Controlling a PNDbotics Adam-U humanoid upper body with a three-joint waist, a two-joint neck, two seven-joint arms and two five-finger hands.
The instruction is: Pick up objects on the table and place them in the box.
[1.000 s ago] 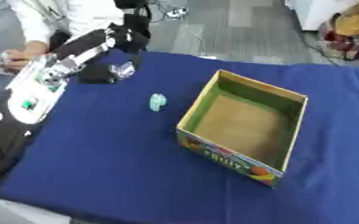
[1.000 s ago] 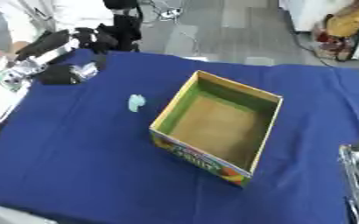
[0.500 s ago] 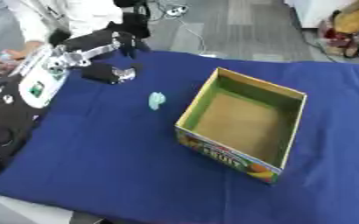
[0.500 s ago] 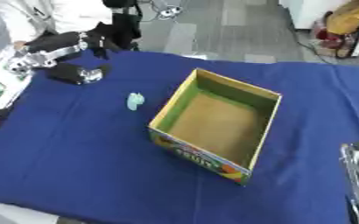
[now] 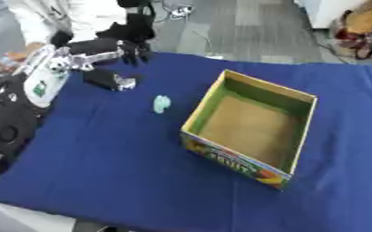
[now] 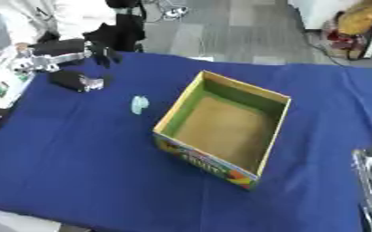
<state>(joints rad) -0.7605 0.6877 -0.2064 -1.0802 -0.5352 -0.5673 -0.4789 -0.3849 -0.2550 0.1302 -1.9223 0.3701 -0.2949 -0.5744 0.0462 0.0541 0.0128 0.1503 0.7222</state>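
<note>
The left robot hand [image 5: 125,49] is held with fingers relaxed, empty, above the tabletop, to the left of the small pale green object. It should be lowered squarely before closing. The box [image 5: 252,124] is well apart.

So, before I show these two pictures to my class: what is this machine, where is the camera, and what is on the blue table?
Both pictures come from one stereo camera in a humanoid robot's head, looking down at its work; they show the same moment from its left and right eye. The black and silver arm entering from the left ends in the robot's left hand, which hangs above the far left part of the blue table and holds nothing. A small pale green object lies between that hand and the open cardboard box, which is empty. The right hand can be made out at the right edge of one picture.
</note>
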